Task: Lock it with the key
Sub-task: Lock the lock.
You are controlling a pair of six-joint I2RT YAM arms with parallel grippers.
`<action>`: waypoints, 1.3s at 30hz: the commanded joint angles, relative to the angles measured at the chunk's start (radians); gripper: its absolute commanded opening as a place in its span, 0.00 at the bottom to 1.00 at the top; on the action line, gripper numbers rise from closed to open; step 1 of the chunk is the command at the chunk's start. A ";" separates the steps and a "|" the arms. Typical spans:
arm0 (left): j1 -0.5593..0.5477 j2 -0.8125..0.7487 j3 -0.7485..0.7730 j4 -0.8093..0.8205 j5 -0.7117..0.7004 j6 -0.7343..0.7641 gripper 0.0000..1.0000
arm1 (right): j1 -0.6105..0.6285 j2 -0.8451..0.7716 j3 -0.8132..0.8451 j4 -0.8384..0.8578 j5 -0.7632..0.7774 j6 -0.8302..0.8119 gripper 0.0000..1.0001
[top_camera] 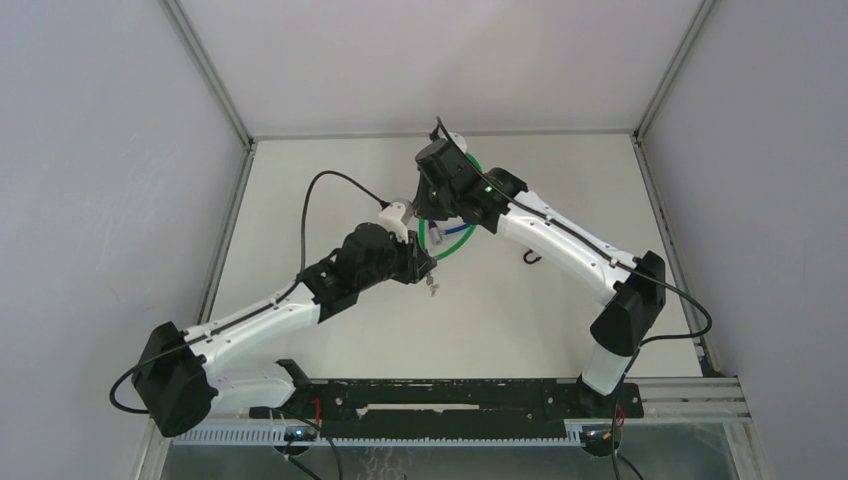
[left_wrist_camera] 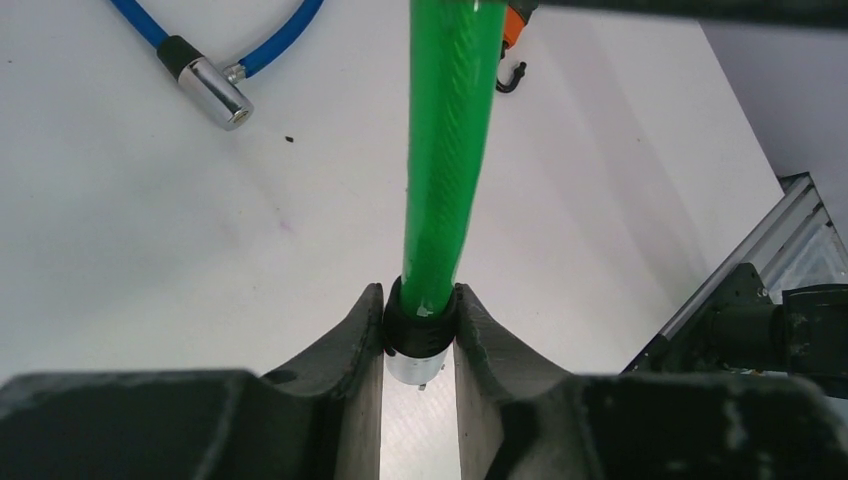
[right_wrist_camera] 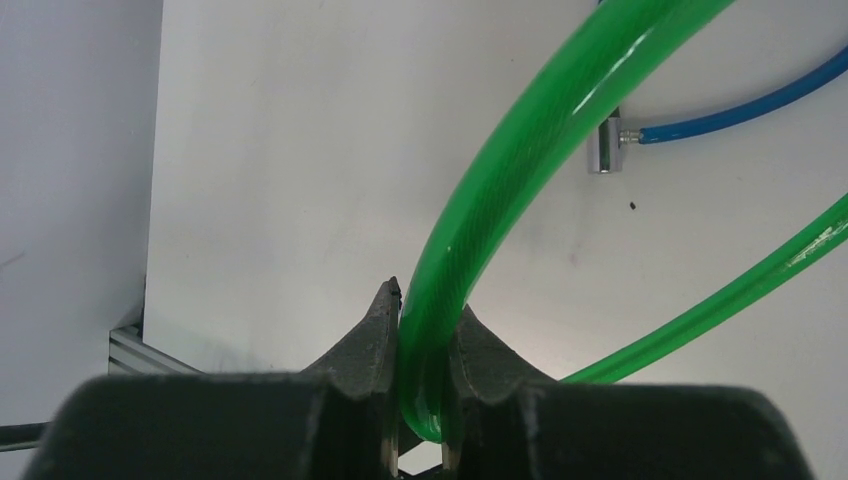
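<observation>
**Lock task: cable gripped in two places, no key turn visible yet**

- left gripper (left_wrist_camera: 420,300) is pinched narrow on the black collar (left_wrist_camera: 420,322) at one end of the green plastic-sheathed cable lock (left_wrist_camera: 445,150). Its fingers touch the collar on both sides, and a short silver metal tip (left_wrist_camera: 406,366) pokes out below between them
- right gripper (right_wrist_camera: 428,312) is clamped narrow on the green sheath further along the loop, and the cable curves up and away from its fingers
- the loop sits between the two grippers over the middle of the white table (top_camera: 330,330), toward the far edge. I can't tell whether any of it rests on the surface
- a small metal bit (top_camera: 432,288) hangs just below the left gripper in the top view. It could be the key, but it's too small to tell
- the blue cable lock with a chrome cylinder head (left_wrist_camera: 215,92) lies on the table apart from the green one, with neither gripper on it. A small black hook (left_wrist_camera: 512,78) lies toward the right edge

My read is that the hold is set up and nothing more. No view shows the two cable ends mated or a key seated in a cylinder. What's left is to join the ends if they're open, get the key in, turn it, and check that it holds
</observation>
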 commanded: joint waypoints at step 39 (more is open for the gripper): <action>0.094 -0.193 -0.224 0.391 -0.122 -0.248 0.00 | -0.210 -0.540 -0.660 0.370 -0.187 0.142 0.78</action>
